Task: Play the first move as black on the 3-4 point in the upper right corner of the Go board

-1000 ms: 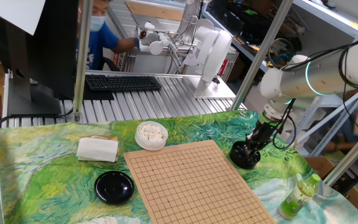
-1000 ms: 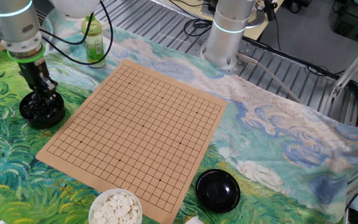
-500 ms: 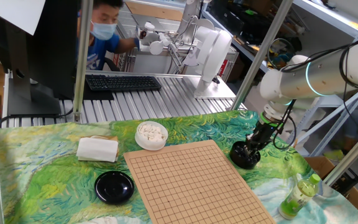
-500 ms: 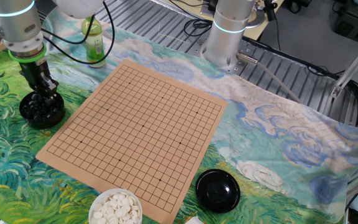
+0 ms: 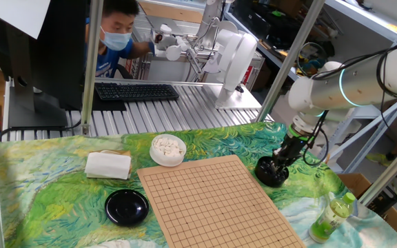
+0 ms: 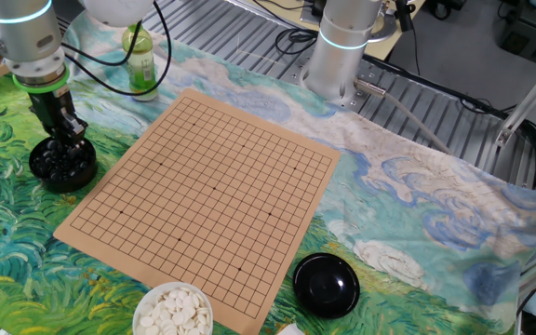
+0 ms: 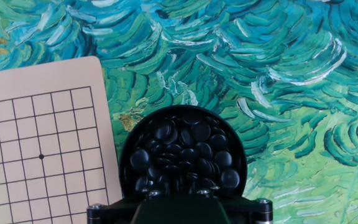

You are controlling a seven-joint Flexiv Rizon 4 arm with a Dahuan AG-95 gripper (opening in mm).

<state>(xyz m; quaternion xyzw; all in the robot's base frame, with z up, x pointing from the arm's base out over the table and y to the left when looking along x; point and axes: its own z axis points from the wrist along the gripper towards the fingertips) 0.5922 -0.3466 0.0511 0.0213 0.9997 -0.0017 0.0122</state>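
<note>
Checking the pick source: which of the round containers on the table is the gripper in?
The black bowl of black stones beside the board's corner; the gripper reaches down into it. The white-stone bowl and the black lid sit apart, untouched.

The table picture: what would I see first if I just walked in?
Probably the swirly green and blue painted cloth covering the table, with the big tan Go board lying bare in the middle. Next, the robot's gripper dipping straight down into the bowl of black stones beside the board's edge. A bowl of white stones sits at another side of the board, and a green bottle stands near a corner.
</note>
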